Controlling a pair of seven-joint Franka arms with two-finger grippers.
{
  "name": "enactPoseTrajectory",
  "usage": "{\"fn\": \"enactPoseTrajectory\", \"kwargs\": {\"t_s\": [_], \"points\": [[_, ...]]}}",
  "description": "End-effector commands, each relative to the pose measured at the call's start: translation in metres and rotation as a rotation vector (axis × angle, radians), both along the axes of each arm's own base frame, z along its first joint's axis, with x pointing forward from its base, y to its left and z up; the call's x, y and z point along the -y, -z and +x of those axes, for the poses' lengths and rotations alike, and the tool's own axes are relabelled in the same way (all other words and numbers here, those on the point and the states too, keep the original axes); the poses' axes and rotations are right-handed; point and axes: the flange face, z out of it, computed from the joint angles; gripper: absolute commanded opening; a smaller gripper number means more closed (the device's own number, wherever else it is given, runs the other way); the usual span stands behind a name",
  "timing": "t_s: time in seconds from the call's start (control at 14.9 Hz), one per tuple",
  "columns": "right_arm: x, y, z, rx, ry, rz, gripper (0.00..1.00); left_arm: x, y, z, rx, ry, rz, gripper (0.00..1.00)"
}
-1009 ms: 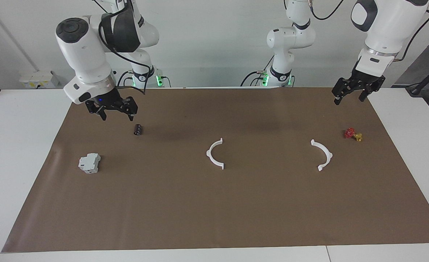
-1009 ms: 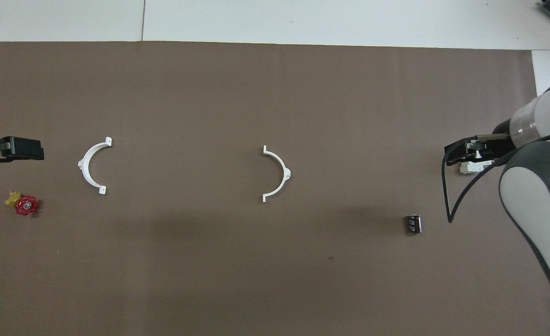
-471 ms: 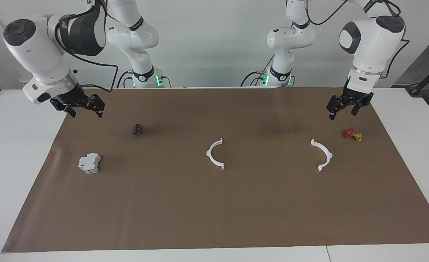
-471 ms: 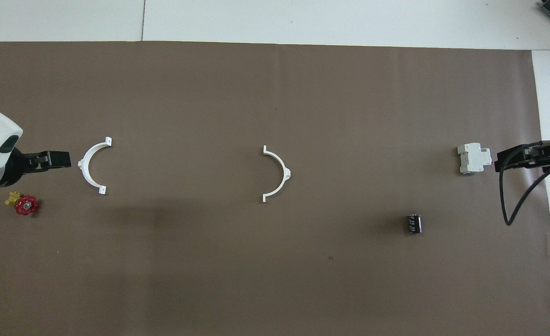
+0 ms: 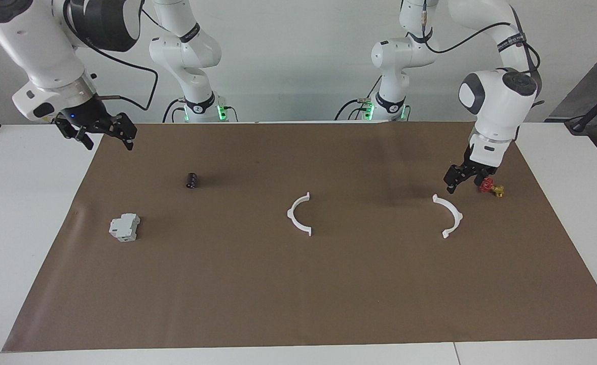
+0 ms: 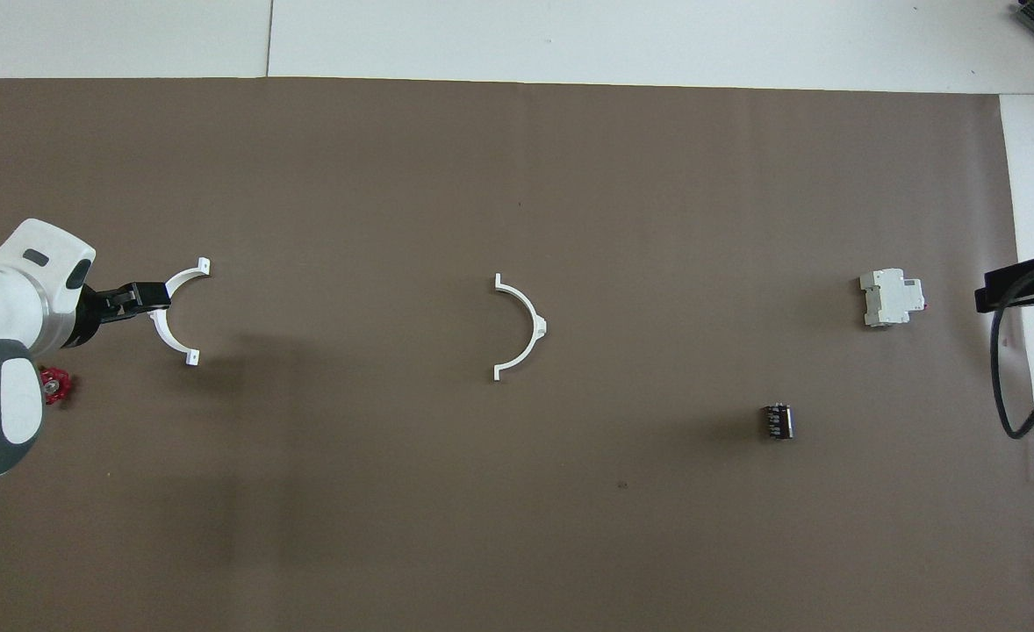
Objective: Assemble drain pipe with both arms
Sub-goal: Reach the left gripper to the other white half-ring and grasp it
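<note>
Left gripper (image 5: pixel 461 179), fingers apart, empty, low over mat (image 5: pixel 298 284), just beside first half-ring (image 5: pixel 449 214) at left arm's end; not touching. First half-ring: thin white arc, small tabs at ends and mid-curve, lying flat. Second half-ring (image 5: pixel 298 214) (same shape) mid-mat, well apart from first. Right gripper (image 5: pixel 103 136) fingers apart, empty, raised over mat edge at right arm's end.
</note>
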Motion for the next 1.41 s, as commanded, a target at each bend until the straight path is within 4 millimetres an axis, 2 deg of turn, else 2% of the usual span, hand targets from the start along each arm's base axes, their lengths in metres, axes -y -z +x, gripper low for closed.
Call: {"fn": "enactPoseTrajectory", "kwargs": {"t_s": [0.0, 0.13, 0.34, 0.54, 1.14, 1.35], "points": [[-0.012, -0.003, 0.003, -0.012, 0.014, -0.004, 1.0, -0.008, 0.023, -0.017, 0.018, -0.05, -0.016, 1.0], [-0.021, -0.002, 0.004, -0.006, -0.004, -0.005, 1.0, -0.012, 0.032, -0.015, 0.014, -0.077, -0.021, 1.0], [-0.043, -0.001, 0.004, -0.006, -0.041, -0.004, 1.0, -0.003, 0.061, -0.008, 0.021, -0.119, -0.038, 1.0], [-0.043, 0.0, 0.003, -0.009, -0.044, -0.003, 1.0, -0.001, 0.075, -0.004, 0.037, -0.115, -0.041, 1.0], [-0.043, 0.003, 0.004, 0.005, -0.046, 0.001, 1.0, 0.001, 0.075, -0.002, 0.038, -0.099, -0.038, 1.0], [-0.04, 0.003, 0.005, 0.007, -0.042, 0.001, 1.0, 0.007, 0.075, -0.003, 0.036, -0.094, -0.04, 0.91]]}}
